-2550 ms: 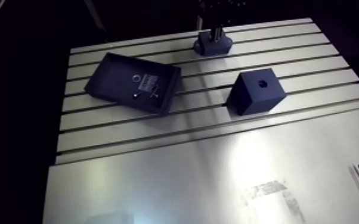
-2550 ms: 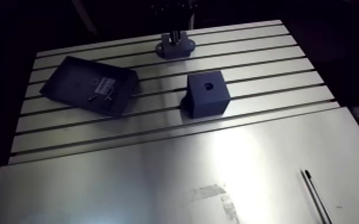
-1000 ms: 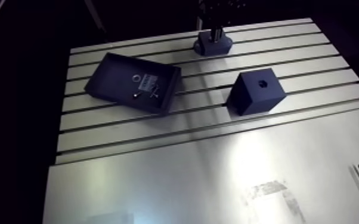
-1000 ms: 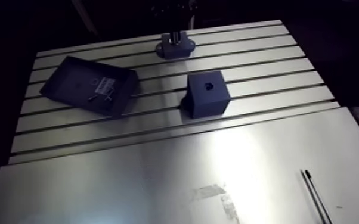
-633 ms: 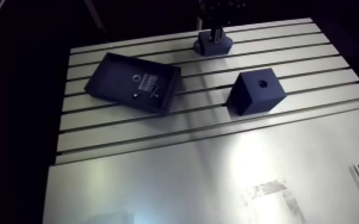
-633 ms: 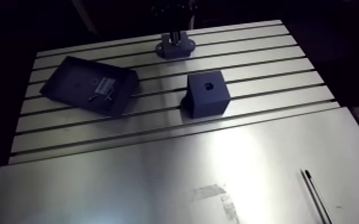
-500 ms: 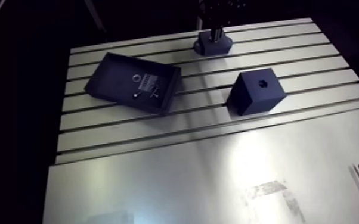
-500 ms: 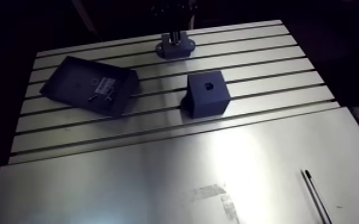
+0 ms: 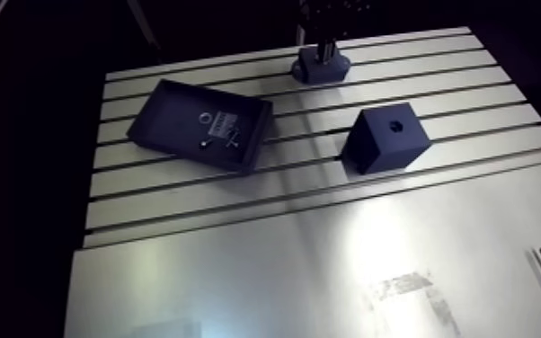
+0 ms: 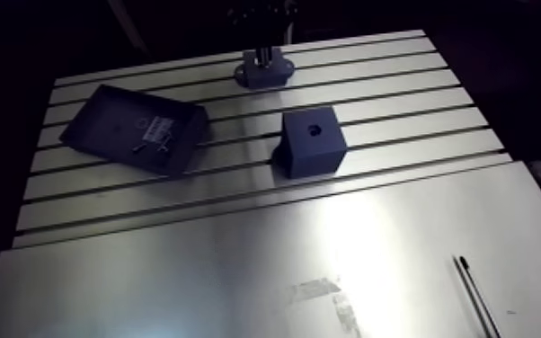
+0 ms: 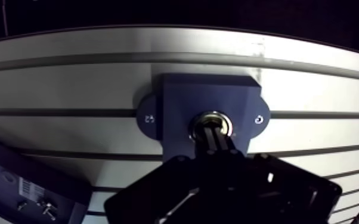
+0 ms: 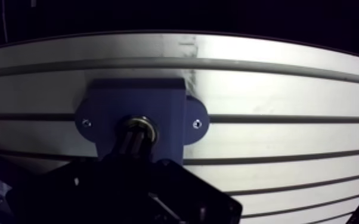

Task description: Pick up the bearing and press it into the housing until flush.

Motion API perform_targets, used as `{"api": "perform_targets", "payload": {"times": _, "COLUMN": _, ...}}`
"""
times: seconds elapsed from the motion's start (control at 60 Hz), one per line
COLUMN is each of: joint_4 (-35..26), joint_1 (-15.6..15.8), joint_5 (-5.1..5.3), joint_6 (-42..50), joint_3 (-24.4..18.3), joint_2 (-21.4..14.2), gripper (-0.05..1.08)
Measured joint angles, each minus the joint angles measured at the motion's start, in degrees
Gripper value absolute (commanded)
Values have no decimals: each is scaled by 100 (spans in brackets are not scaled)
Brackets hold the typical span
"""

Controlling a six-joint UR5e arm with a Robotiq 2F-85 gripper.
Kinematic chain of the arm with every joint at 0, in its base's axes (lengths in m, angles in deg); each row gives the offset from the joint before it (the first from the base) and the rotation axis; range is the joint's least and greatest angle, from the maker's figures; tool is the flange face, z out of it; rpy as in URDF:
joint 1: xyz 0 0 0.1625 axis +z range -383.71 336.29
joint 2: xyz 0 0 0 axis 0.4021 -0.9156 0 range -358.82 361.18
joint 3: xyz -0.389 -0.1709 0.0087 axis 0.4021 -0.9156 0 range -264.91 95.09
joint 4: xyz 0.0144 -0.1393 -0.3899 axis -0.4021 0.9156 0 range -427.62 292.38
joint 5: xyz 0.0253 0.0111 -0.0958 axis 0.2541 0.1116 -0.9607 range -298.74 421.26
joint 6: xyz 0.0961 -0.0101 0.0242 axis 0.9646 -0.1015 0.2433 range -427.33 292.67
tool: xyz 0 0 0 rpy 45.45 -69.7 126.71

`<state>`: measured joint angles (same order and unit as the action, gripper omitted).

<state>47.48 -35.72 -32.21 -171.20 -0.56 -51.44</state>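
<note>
Shiny bearing; seated in blue housing

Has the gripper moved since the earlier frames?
No. The gripper stands over the housing exactly as earlier, on the same strip of the table.

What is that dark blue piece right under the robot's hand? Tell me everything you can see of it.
The housing is a dark blue, matte block, plastic by its look, with a rounded ear on each side, and each ear has a small screw hole. It sits flat on the slotted table, lying over one slot. A shiny metal ring sits in its central bore. The robot's jaws reach down onto that ring and hide part of it.
</note>
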Motion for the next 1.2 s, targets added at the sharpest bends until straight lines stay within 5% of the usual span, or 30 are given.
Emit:
{"api": "perform_targets", "payload": {"times": 1.067, "joint_4": -21, "joint_1": -2, "joint_5": 22, "joint_6": 1, "joint_3": -38, "joint_2": -188, "gripper": 107}}
{"api": "perform_targets", "payload": {"times": 1.1, "joint_4": -27, "joint_1": 0, "joint_5": 24, "joint_6": 1, "joint_3": -37, "joint_2": -216, "gripper": 99}}
{"api": "perform_targets", "payload": {"times": 1.117, "joint_4": -31, "joint_1": 1, "joint_5": 24, "joint_6": 2, "joint_3": -37, "joint_2": -231, "gripper": 76}}
{"api": "perform_targets", "payload": {"times": 1.15, "joint_4": -46, "joint_1": 4, "joint_5": 24, "joint_6": 2, "joint_3": -37, "joint_2": -260, "gripper": 2}}
{"api": "perform_targets", "payload": {"times": 1.2, "joint_4": -125, "joint_1": 13, "joint_5": 22, "joint_6": 2, "joint_3": -41, "joint_2": -336, "gripper": 1}}
